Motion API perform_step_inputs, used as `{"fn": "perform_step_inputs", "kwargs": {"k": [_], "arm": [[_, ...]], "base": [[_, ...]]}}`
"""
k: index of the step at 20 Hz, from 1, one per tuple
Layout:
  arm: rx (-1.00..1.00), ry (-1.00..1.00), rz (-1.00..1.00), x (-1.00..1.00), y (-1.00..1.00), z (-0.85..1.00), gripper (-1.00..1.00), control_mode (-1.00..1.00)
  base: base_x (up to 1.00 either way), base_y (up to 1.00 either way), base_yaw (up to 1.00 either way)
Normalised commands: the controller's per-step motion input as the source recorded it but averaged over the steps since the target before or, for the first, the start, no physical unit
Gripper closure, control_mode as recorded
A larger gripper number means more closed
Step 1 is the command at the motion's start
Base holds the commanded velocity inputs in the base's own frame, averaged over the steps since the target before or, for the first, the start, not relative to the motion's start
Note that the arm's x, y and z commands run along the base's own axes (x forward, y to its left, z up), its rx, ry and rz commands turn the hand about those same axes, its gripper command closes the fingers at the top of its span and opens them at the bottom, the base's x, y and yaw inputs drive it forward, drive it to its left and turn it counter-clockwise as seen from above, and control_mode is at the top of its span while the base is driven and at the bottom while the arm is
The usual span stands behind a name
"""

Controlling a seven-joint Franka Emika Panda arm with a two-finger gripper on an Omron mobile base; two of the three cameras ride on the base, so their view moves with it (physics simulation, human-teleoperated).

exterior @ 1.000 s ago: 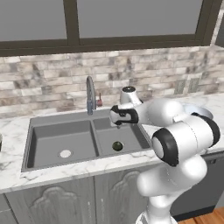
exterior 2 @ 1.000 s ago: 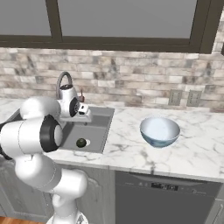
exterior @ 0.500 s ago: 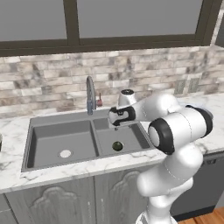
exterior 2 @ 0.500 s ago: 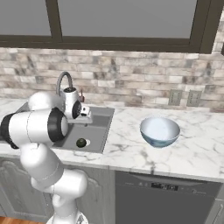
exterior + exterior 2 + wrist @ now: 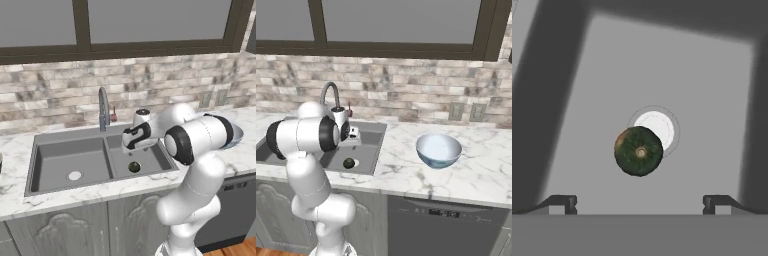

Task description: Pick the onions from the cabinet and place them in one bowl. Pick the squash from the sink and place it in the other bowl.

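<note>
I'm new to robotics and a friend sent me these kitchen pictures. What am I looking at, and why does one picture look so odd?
It's a rendered kitchen with a white robot arm on a base that can drive. Two pictures come from cameras on that base, behind the arm to either side. The odd one comes from a camera on the hand, looking down into the sink. The open gripper holds nothing and hangs above the squash, which lies by the drain in the right basin. A bowl stands on the counter.

Matt grey sink [image 5: 75, 155], marble counter [image 5: 476, 175]
</note>
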Motion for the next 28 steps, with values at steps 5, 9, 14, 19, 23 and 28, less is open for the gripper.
{"fn": "perform_step_inputs", "kwargs": {"k": [5,9,14,19,23,28], "arm": [[0.0,0.03,0.11,0.0,0.01,-0.38,-1.0,-1.0],[-0.01,0.07,0.1,0.11,0.0,-0.34,-1.0,-1.0],[-0.03,0.01,0.08,0.21,0.0,-0.34,-1.0,-1.0],[0.0,0.01,0.04,0.1,0.0,-0.34,-1.0,-1.0],[0.0,0.0,0.01,0.06,0.0,-0.33,-1.0,-1.0],[0.0,0.0,0.01,0.07,0.0,-0.33,-1.0,-1.0]], "base": [[0.0,0.0,0.0],[0.0,0.0,0.0],[0.0,0.0,0.0],[0.0,0.0,0.0],[0.0,0.0,0.0],[0.0,0.0,0.0]]}}
